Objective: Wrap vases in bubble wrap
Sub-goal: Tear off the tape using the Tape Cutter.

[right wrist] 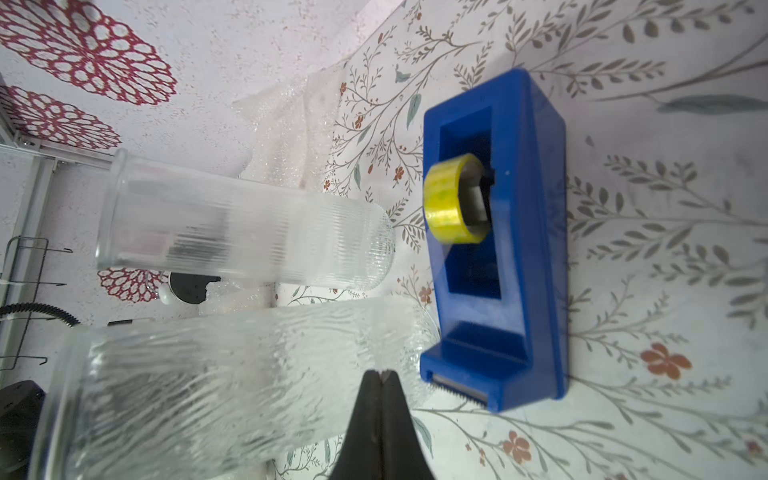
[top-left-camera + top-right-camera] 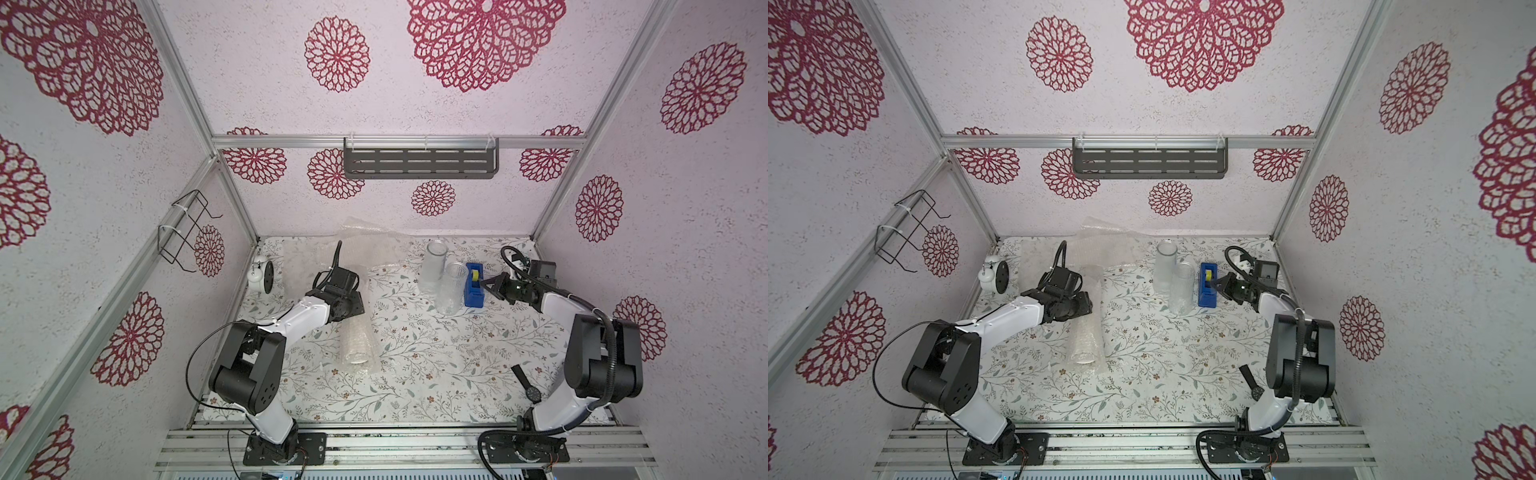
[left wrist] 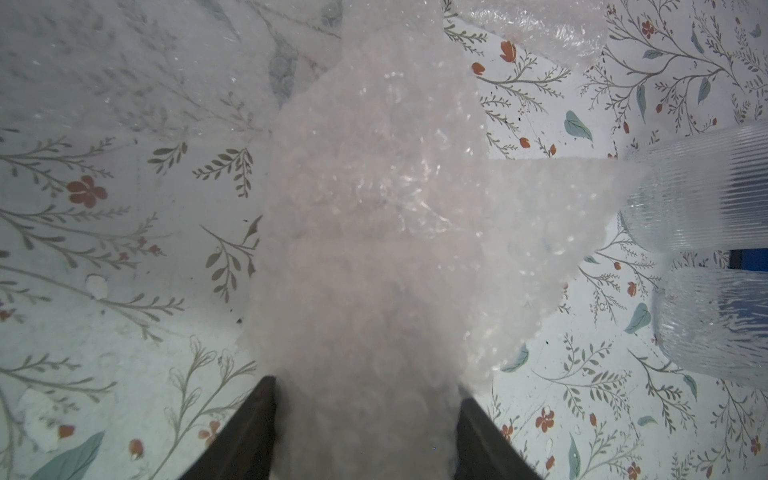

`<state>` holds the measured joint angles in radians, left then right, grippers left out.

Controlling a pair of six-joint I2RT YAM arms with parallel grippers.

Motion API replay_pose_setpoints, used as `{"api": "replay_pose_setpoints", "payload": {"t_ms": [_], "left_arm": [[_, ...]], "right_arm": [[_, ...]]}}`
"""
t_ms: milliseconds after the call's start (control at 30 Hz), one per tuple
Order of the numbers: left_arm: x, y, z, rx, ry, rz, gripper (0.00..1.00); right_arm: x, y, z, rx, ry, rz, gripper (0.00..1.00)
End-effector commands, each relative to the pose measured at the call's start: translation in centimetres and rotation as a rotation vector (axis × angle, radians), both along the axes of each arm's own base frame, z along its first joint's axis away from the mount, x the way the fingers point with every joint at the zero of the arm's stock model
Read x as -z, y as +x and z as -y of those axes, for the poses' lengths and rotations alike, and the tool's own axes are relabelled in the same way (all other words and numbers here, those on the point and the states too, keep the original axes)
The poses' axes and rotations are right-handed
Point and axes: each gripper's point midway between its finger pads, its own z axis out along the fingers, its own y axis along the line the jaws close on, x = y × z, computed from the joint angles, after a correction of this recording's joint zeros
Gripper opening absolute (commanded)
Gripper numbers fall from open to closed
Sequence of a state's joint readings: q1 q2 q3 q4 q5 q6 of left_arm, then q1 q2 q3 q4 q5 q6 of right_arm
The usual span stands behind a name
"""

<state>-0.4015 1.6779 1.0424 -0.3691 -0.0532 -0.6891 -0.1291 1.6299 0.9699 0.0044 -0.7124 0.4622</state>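
Centre-left on bench [image 2: 436, 374] lies wrapped vase [image 2: 356, 336]; left fingers [image 3: 257, 424] clamp its upper end; bubble wrap [image 3: 374, 208] judged soft, slippery; right fingers [image 1: 370, 411] pinched together, empty; glass vases [image 2: 434, 266] upright centre-right, likely fragile; grip mid-body.

A robot lab test cell: aluminium framing [image 2: 291, 141] is holding flower-printed wall panels [image 2: 257, 91], and slotted rails [image 2: 415, 442] at six o'clock are carrying two bolted arm bases [image 2: 284, 451].

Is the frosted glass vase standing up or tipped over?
Upright: in both top views the frosted glass vase stands on its base on the table, open rim uppermost.
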Motion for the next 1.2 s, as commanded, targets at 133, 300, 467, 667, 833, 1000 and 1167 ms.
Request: {"api": "replay_pose_setpoints", "payload": {"t_ms": [133,300,467,667,833,1000,1167], "left_arm": [[2.5,-1.5,0.8,0.029,0.002,-0.092,0.54],[2.4,-1.4,0.8,0.029,0.002,-0.091,0.54],[2.6,-1.6,0.7,0.023,0.004,-0.094,0.54],[2.7,-1.6,0.8,0.023,0.004,-0.096,0.53],[2.6,-1.5,0.8,0.024,0.003,-0.094,0.53],[2.6,-1.5,0.9,0.028,0.001,-0.095,0.53],[2.4,-1.5,1.0,0.031,0.001,-0.09,0.53]], "right_arm": [[-1.2,-2.6,0.1,0.058,0.005,0.056,0.0],[0.6,-4.6,-0.4,0.071,0.032,0.021,0.0],[2.1,-6.1,-0.7,0.092,0.04,-0.003,0.0],[4.1,-6.5,-0.5,0.151,0.064,-0.04,0.0],[6.2,-6.6,-0.2,0.229,0.094,-0.085,0.0],[9.2,-6.8,-0.7,0.297,0.144,-0.155,0.0],[10.6,-6.6,-1.6,0.344,0.193,-0.176,0.0]]}}
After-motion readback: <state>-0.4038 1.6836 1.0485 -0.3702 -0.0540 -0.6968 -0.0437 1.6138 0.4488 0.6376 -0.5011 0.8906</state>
